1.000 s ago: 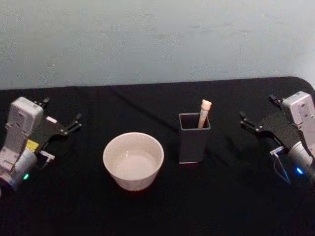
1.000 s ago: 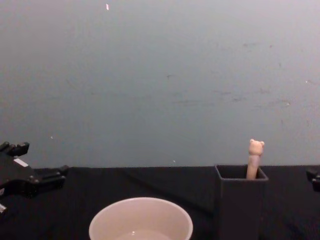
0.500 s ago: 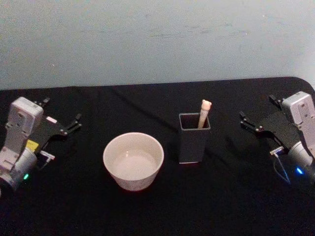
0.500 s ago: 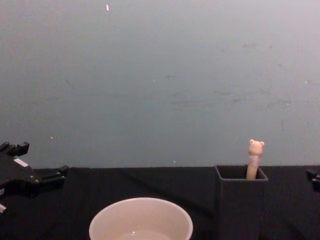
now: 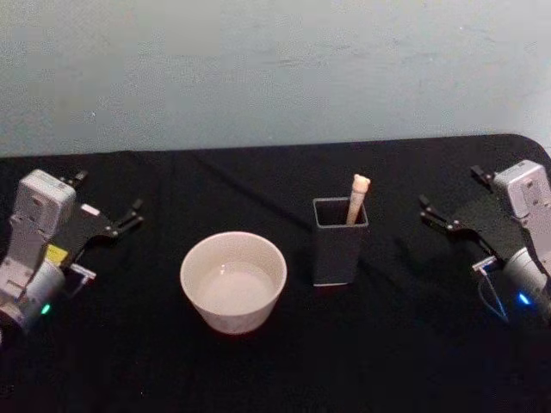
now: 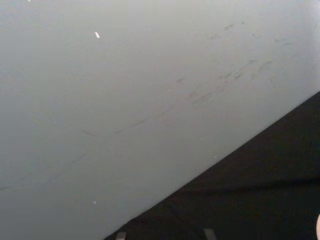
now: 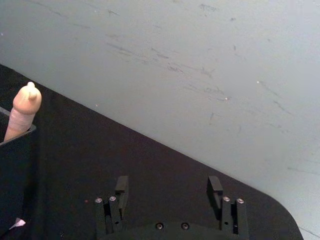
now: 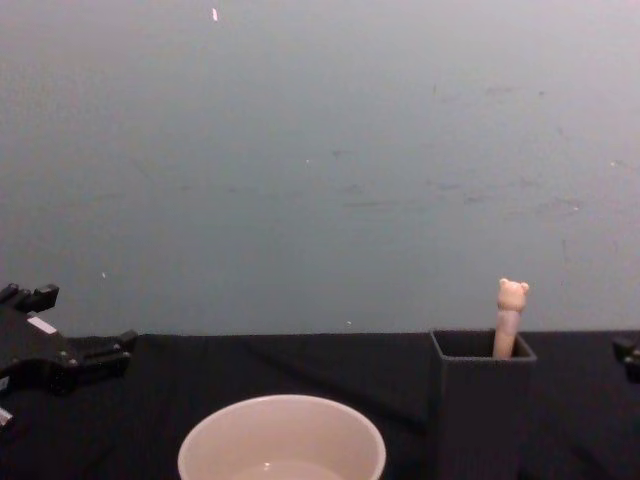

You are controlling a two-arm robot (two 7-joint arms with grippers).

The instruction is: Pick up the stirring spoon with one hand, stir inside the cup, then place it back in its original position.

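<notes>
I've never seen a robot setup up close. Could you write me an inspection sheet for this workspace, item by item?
Surface: black-covered table, no spills seen.
Job's things: stirring spoon stands leaning in the dark holder box, its bear knob above the rim; cream cup sits to the box's left, apart from it.
Clutter: nothing seen.
Grippers: left gripper open, empty, at the table's left side; right gripper open, empty, at the right side. Both are well away from the spoon.
Cables: thin blue wire at the right arm's wrist.
Surroundings: pale, scuffed wall behind the table.
</notes>
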